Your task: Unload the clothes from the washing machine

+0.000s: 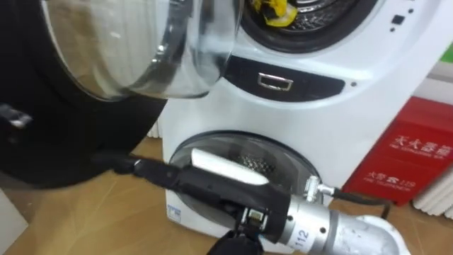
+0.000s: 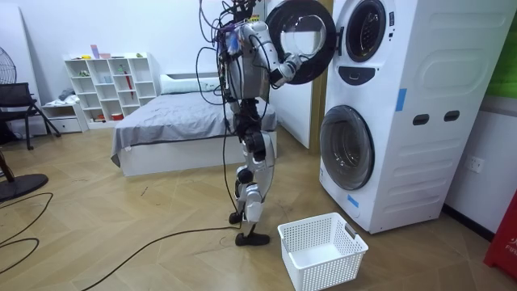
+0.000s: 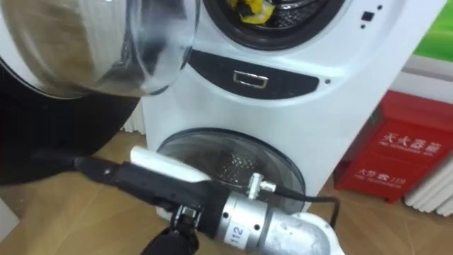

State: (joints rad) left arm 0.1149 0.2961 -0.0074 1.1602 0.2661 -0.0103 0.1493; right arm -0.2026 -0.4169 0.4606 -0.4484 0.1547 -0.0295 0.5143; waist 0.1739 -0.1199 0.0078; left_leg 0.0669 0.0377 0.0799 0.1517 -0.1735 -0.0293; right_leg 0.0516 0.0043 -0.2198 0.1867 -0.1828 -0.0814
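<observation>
Clothes (image 1: 274, 10): a yellow bundle lying in the upper drum (image 1: 318, 18) of the washing machine (image 2: 404, 105), just inside the opening at the top edge of my eye views. It is not in my hand and is well apart from it.

Upper door (image 1: 134, 49): swung open towards my left. Its clear glass bowl is close to my head, with the dark door rim (image 1: 42, 149) below and behind it.

My right hand (image 1: 191, 180): it comes in from the lower right and lies low across the view in front of the lower door (image 3: 233, 159), pointing left at the dark rim. The fingers (image 1: 138, 168) are stretched out straight and wide open, with nothing between them. The tips merge with the dark rim, so I cannot tell whether they touch it. In the room view the same hand (image 2: 283, 74) sits at the lower edge of the open door.

Front panel: a dark strip with a small silvery frame (image 1: 274, 82) lies between the upper opening and the lower door. The lower door is closed, and its perforated drum shows through the glass.

Stance, from the room view: I stand upright on the wooden floor (image 2: 121, 218), at the room view's left of the machine, with my arm raised to door height.

Surroundings: a white laundry basket (image 2: 321, 250) stands on the floor near my feet in front of the machine, a red box (image 1: 417, 159) just beside the machine, and a bed (image 2: 170, 121) and a white shelf (image 2: 109, 85) behind me.
</observation>
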